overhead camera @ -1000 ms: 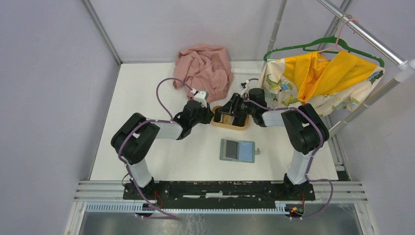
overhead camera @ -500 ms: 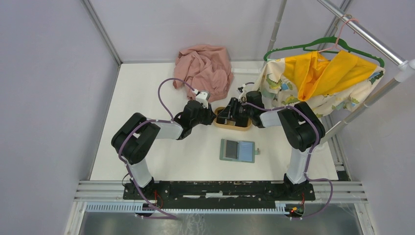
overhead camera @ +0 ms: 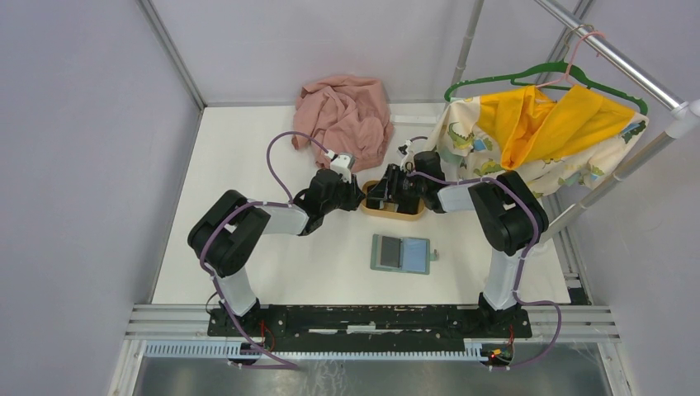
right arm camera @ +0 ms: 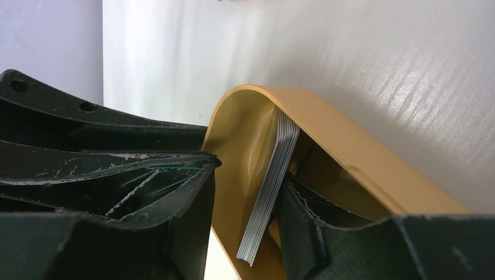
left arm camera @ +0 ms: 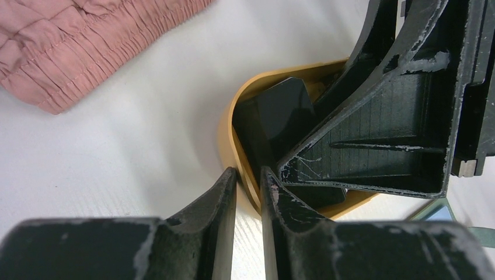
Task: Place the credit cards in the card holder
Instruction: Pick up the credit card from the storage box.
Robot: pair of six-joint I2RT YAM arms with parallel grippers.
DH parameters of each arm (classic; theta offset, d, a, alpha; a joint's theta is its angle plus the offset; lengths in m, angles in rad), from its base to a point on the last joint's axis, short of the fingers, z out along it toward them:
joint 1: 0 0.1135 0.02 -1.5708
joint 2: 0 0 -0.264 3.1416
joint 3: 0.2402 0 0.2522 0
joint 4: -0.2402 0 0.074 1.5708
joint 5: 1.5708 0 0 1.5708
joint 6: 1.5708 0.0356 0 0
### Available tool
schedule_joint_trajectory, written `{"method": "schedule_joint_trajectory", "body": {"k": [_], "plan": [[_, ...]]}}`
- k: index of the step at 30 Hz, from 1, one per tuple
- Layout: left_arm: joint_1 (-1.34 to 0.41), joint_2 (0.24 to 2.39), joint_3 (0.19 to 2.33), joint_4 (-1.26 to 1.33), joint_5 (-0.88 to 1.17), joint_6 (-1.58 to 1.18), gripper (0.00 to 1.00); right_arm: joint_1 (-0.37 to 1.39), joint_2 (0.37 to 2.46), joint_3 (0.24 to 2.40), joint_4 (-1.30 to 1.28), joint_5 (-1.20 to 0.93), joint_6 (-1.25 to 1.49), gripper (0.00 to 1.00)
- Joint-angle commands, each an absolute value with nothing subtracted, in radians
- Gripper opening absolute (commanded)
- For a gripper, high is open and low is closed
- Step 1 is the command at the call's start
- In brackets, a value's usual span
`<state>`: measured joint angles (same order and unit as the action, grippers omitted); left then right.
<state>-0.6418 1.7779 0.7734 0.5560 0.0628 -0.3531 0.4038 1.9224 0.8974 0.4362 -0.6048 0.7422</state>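
Left gripper [left arm camera: 248, 178] is narrow. Its two fingers [left arm camera: 219, 198] sit on either side of the rim of the tray [left arm camera: 230, 125], one outside the wall and one inside, pinching it at that end. Right gripper [right arm camera: 250, 175] reaches into the same tray from the opposite side with its jaws about half apart.

Between those jaws is a stack of cards [right arm camera: 269, 186], standing on edge and tilted, with its upper edge against the tray's curved wall. One finger lies against a face of the stack. The other is clear of it, with bare tray showing in between, so the stack is bracketed and not clamped. In the left wrist view a black card [left arm camera: 274, 111] shows inside the tray, partly covered by the right gripper's finger, whose tip comes close to the left gripper's inner finger.

From above, both arms meet at the tray, which sits on the white surface [overhead camera: 248, 181] toward its far side. The holder [overhead camera: 401, 253] lies open and flat nearer the arm bases, well apart from the tray and from both grippers. Its right half is blue-grey and its left half darker. I cannot tell whether a card sits in it.

A crumpled pink cloth [overhead camera: 345, 115] lies at the far edge, just beyond the left gripper. A yellow and patterned shirt [overhead camera: 545, 132] hangs on a green hanger [overhead camera: 528, 76] from the rail at the right.
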Motion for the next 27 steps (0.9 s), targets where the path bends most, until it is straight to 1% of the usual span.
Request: {"method": "schedule_joint_trajectory", "body": {"k": [1,8,27], "plan": [[-0.650,1.771,0.790,0.627,0.080,-0.319,0.29,0.394,1.884,0.936,0.468,-0.642,0.728,0.48],[-0.650,1.764,0.783,0.634,0.074,-0.321,0.31,0.382,1.879,0.933,0.483,-0.663,0.741,0.47],[-0.651,1.756,0.776,0.638,0.064,-0.320,0.31,0.348,1.852,0.927,0.482,-0.676,0.734,0.46]]}}
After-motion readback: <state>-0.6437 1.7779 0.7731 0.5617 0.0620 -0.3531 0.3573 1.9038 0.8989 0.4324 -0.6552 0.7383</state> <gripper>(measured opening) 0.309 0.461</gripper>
